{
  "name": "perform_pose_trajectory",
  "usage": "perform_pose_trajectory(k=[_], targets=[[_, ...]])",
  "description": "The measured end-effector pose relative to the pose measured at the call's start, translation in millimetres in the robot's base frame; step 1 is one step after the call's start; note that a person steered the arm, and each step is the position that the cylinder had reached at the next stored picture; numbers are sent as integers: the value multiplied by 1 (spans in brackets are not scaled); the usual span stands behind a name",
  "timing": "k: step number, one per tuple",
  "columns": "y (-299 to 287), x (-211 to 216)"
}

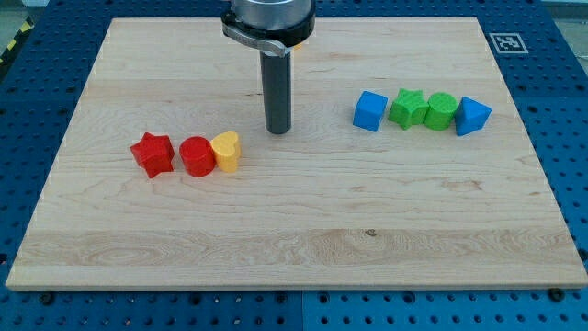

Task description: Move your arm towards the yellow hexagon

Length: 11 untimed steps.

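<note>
My tip (278,131), bare jawless end effector touching nothing, right of yellow heart (226,152); hexagon mostly hidden behind it.

Brightly and evenly lit from above, with only short, soft shadows under the small coloured blocks and at the foot of the straight dark rod (277,131). Mild sheen on the pale wooden board (303,230), no harsh glare. Sharp throughout, free of blur and of visible edge distortion.
</note>
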<state>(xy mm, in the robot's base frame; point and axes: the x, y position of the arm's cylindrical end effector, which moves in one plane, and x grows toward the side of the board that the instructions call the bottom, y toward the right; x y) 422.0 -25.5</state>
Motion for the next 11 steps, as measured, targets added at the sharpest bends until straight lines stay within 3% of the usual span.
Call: perform_pose_trajectory(k=[4,5,8,10,11], targets=[[1,-14],[0,-42],[74,-66],[78,-91],[117,-92]])
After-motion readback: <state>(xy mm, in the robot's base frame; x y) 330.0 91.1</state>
